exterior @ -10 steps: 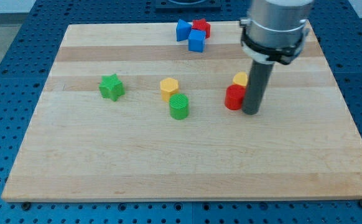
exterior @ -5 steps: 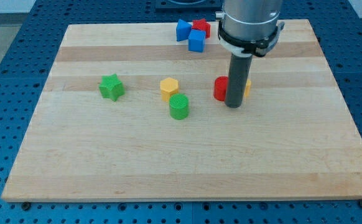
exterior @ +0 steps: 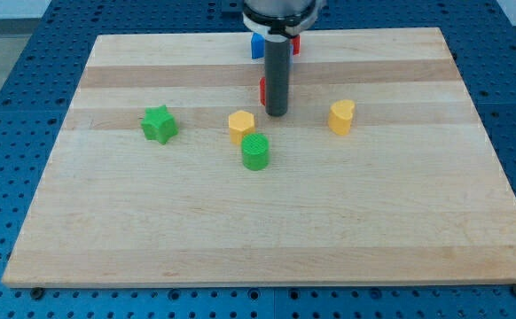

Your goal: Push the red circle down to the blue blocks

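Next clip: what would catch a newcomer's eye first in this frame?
The dark rod coming down from the view's top, with my tip on the board just right of a red block it mostly hides. Behind the rod at the top edge, a blue block and a sliver of red peek out. Below lie a yellow hexagon, a green cylinder, a green star at left and a yellow block at right.

I am seeing pale striped wood grain running across the board [exterior: 418, 221], and blue pegboard [exterior: 10, 53] showing around it. A green star [exterior: 159, 123] and a green cylinder [exterior: 255, 152] are showing bright, as are a yellow hexagon [exterior: 241, 124] and a yellow heart-like block [exterior: 341, 116]. A red sliver [exterior: 262, 89] is peeking beside my dark rod, which is ending at my tip [exterior: 277, 113]; blue [exterior: 256, 46] and red [exterior: 295, 44] bits are showing behind it.
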Available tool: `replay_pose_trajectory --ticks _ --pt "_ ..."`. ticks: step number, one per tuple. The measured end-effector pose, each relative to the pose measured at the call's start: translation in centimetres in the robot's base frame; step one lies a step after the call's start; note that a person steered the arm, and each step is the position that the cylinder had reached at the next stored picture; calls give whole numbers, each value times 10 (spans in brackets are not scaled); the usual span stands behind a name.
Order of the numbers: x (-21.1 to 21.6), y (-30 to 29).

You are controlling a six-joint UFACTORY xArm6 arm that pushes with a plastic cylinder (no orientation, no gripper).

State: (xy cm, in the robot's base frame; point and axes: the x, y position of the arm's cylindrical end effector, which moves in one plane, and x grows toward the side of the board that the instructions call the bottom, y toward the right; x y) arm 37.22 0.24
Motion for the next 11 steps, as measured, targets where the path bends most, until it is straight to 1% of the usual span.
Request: replay_pose_trajectory --ticks 2,5,8,11 --pt "-30 -7" --pt "-53 -8" --pt "-69 -23" --pt "-71 -27"
